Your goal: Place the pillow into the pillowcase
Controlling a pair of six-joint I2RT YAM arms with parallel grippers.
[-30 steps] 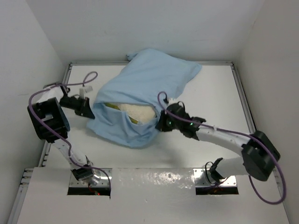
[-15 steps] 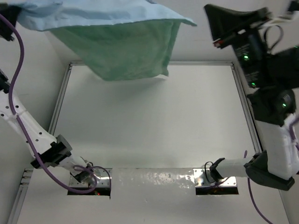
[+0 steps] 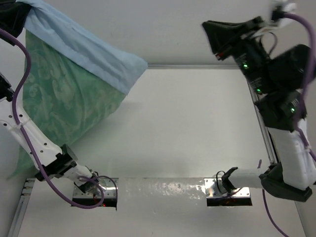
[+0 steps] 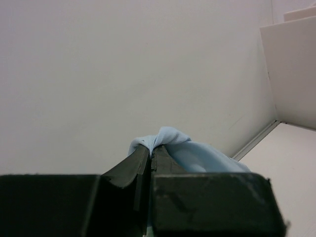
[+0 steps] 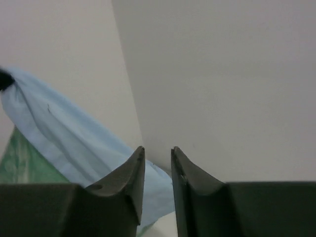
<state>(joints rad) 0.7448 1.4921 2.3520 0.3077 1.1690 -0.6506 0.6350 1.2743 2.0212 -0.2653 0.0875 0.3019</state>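
Your left end effector (image 4: 150, 148) is pressed together on a bunched fold of the pillowcase (image 3: 74, 94), pinching the light blue fabric right at its fingertips. From above you can see that the left arm (image 3: 29, 138) is raised high at the far left, so the pillowcase hangs from that one grip in the upper left corner. A light blue band of it runs diagonally down to a point out over the left part of the table (image 3: 197, 128). Below that band the shiny sea-green face with its pale swirls drapes down along the left side, and its lowest corner reaches near the left arm's base. Whether any of the cloth touches the table you cannot tell from these views. Your right end effector (image 5: 157, 155) is lifted high at the upper right on the right arm (image 3: 291, 148), well apart from the fabric. Its two fingers stand a narrow gap apart with nothing between them. Its own camera looks across at the blue band and a patch of the green face, with the white wall (image 5: 222, 74) behind.
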